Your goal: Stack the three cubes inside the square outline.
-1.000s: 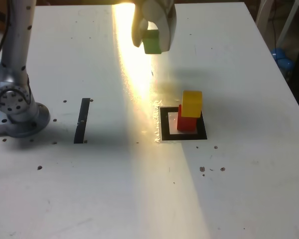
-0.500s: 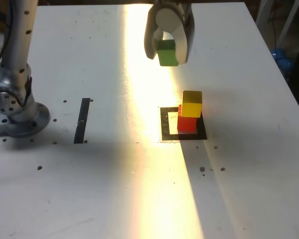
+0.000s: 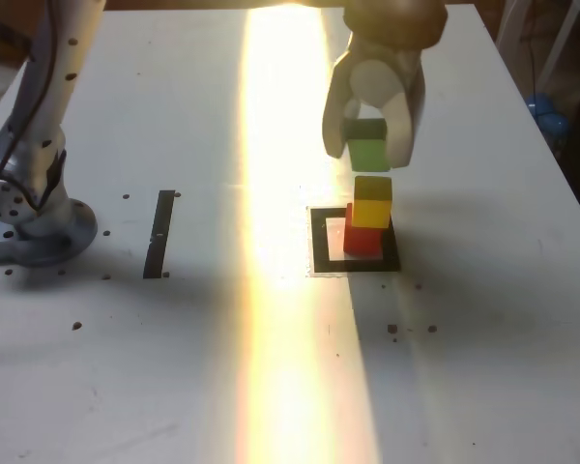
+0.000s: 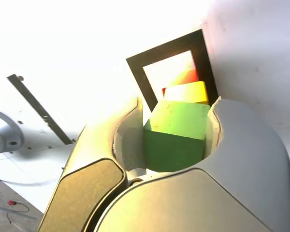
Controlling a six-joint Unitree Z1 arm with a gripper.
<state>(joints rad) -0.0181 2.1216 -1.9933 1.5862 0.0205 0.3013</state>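
green cube (image 3: 369, 153) clamped between the gripper (image 3: 372, 155) jaws, hanging just above the yellow cube (image 3: 372, 201), at its 12 o'clock in the exterior view. yellow sitting on red cube (image 3: 363, 239) inside the square outline (image 3: 316, 242).

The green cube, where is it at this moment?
In the exterior view the green cube hangs in the gripper, just above the yellow cube stacked on the red one.
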